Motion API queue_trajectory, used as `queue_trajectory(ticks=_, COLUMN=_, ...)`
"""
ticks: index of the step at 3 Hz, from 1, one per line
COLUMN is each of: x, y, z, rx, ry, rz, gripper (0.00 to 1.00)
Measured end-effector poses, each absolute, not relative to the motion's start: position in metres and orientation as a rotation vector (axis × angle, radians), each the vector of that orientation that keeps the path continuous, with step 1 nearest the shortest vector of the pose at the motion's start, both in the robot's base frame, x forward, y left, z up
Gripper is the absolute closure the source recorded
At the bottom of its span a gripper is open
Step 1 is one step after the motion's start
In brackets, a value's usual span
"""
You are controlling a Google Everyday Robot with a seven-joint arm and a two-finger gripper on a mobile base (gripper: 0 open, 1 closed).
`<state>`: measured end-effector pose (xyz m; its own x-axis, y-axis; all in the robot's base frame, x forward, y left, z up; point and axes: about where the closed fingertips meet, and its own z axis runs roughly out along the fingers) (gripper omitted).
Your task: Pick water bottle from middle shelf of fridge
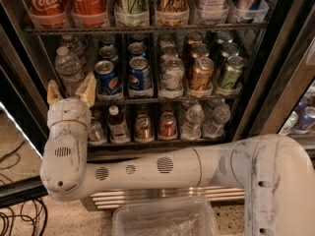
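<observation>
The water bottle (68, 67), clear ribbed plastic with a white cap, stands at the left end of the middle shelf (162, 100) in the fridge (275, 63). My gripper (71, 87) is open just below and in front of it. Its two tan fingertips (88, 87) point up on either side of the bottle's lower part, and nothing is held between them. The white arm runs in from the lower right and hides part of the bottom shelf. Pepsi cans (106, 76) stand right beside the bottle.
Green and gold cans (199, 73) fill the rest of the middle shelf. Coca-Cola cans (86, 1) sit on the rack above. Small bottles and cans (142, 127) line the rack below. A clear plastic bin (165, 222) lies on the floor, with cables (19, 220) at the left.
</observation>
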<state>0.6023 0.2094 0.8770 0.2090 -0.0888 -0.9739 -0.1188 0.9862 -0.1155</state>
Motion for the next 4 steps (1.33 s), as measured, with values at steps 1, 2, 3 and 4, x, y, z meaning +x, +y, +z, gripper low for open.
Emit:
queue_trajectory(ticks=1, x=0.612, y=0.205, z=0.876, rx=-0.155, ry=1.370, rz=0.031, gripper=0.30)
queue_trajectory(ticks=2, x=0.621, y=0.206, z=0.874, rx=-0.144, ry=1.379, rz=0.046, gripper=0.30)
queue_trajectory(ticks=3, x=0.630, y=0.209, z=0.873, rx=-0.142, ry=1.385, rz=0.059, gripper=0.30)
queue_trajectory(ticks=4, x=0.637, y=0.212, z=0.872, rx=-0.142, ry=1.391, rz=0.070, gripper=0.29)
